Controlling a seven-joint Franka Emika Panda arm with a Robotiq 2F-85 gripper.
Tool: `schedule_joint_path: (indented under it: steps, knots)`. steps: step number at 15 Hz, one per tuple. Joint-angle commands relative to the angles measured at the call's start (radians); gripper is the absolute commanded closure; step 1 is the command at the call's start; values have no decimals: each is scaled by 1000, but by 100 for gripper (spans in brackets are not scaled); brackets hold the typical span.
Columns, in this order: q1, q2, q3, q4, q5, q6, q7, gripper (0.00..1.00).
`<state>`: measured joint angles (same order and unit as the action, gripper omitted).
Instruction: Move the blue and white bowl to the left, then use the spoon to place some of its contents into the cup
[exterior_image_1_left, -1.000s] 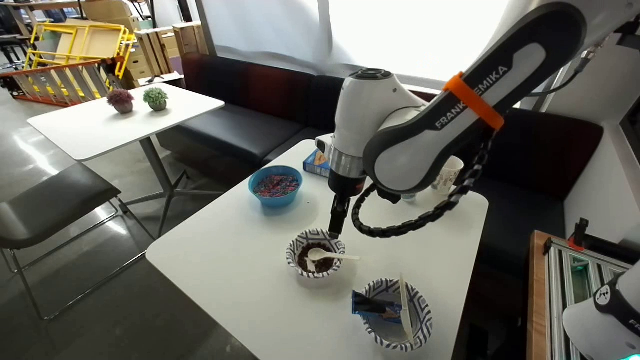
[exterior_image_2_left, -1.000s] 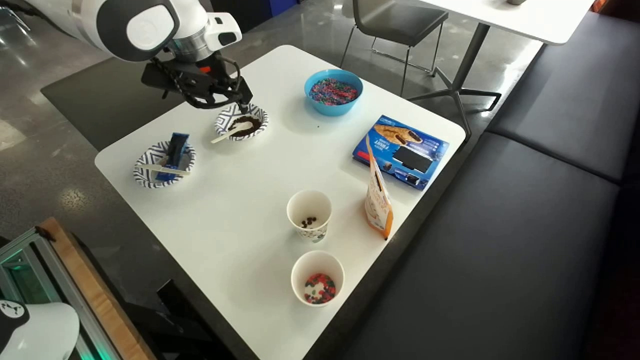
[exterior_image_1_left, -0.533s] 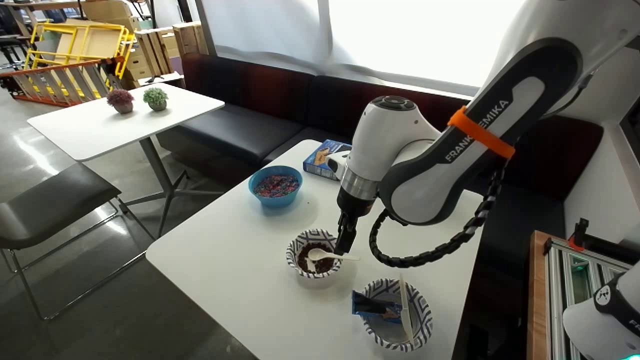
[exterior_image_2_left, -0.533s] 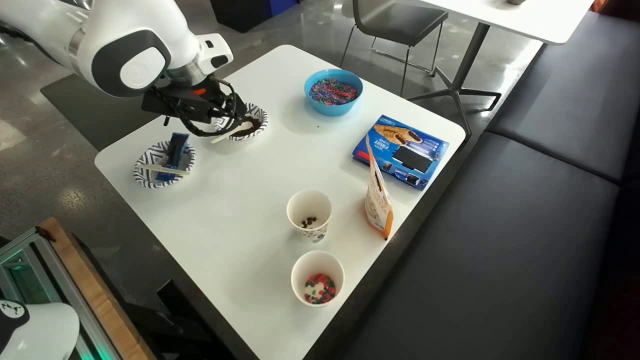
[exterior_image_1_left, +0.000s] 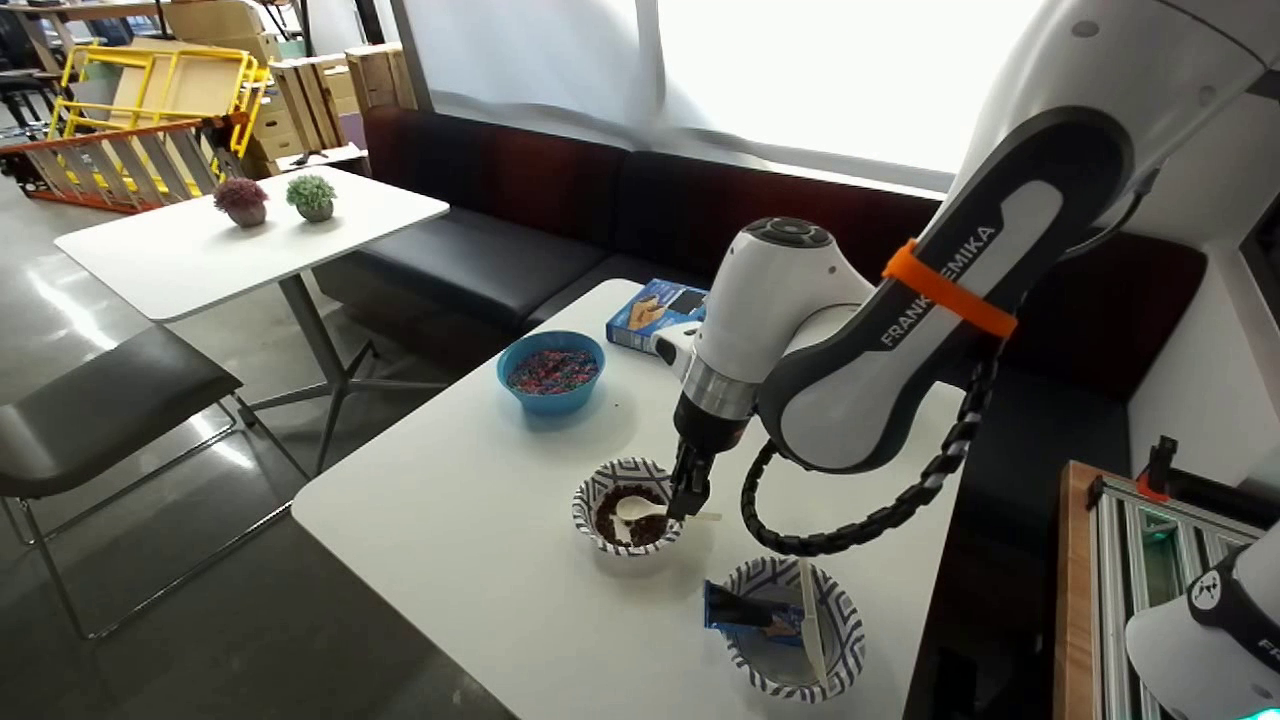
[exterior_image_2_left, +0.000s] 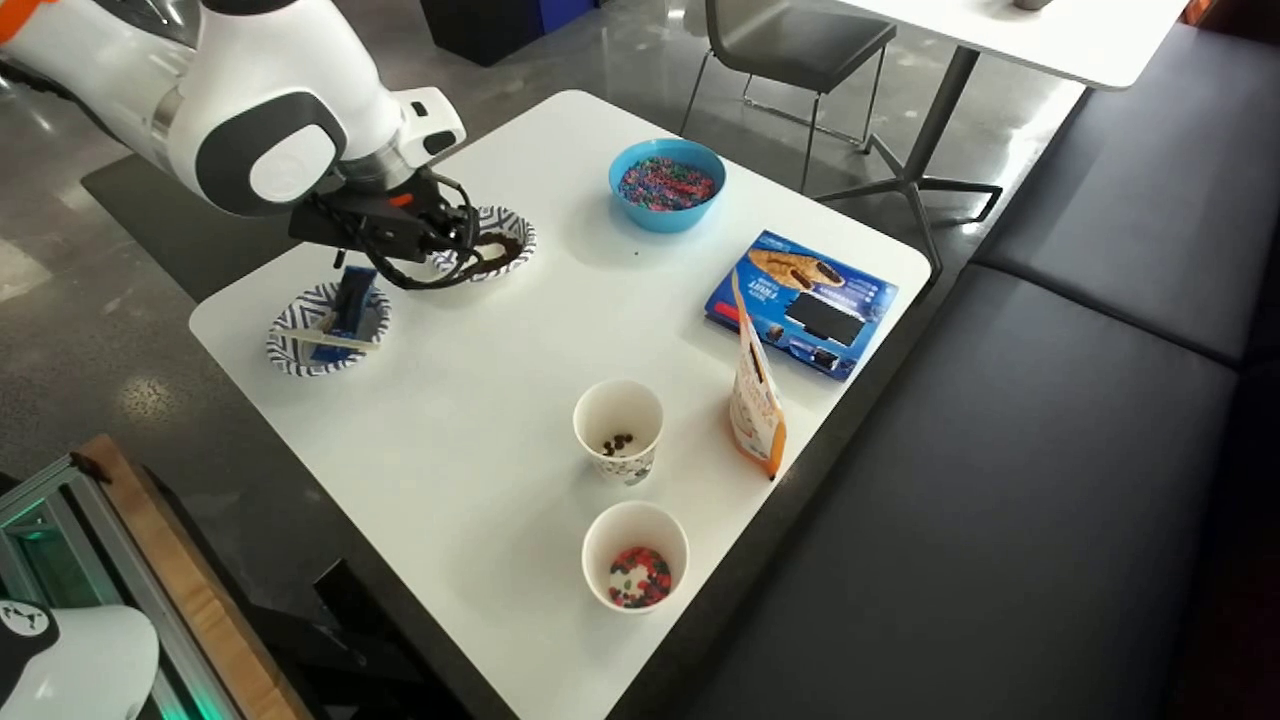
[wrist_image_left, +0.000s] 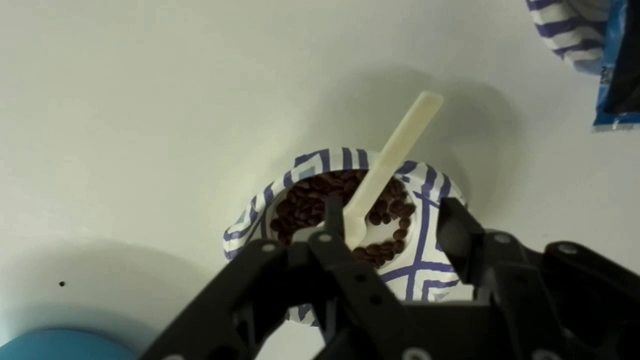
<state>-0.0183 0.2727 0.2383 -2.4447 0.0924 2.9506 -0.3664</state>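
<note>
Poised with parted jaws at one slim cream spoon (wrist_image_left: 392, 156).
Lies in one round blue-and-white striped paper bowl (exterior_image_1_left: 618, 474).

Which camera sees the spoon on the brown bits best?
The wrist view: the spoon is biggest there, its whole handle showing, though the gripper hides some scoop. Both exterior views show it small, the gripper covering part of its handle.

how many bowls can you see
3, in both exterior views: the blue and white bowl by the gripper, the striped bowl holding a blue packet, and the solid blue bowl nearest the blue box. None seems hidden.
</note>
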Motion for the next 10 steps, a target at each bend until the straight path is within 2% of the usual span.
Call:
schedule_joint_path:
  steps: [1,3,4,10]
  knots:
    - [-35,54,25,6,-1,50,-17,56]
    - [-43,75,29,12,-11,59,-10,58]
    - [-49,84,33,14,-13,62,-10,64]
    - [-75,111,69,21,-27,76,-9,57]
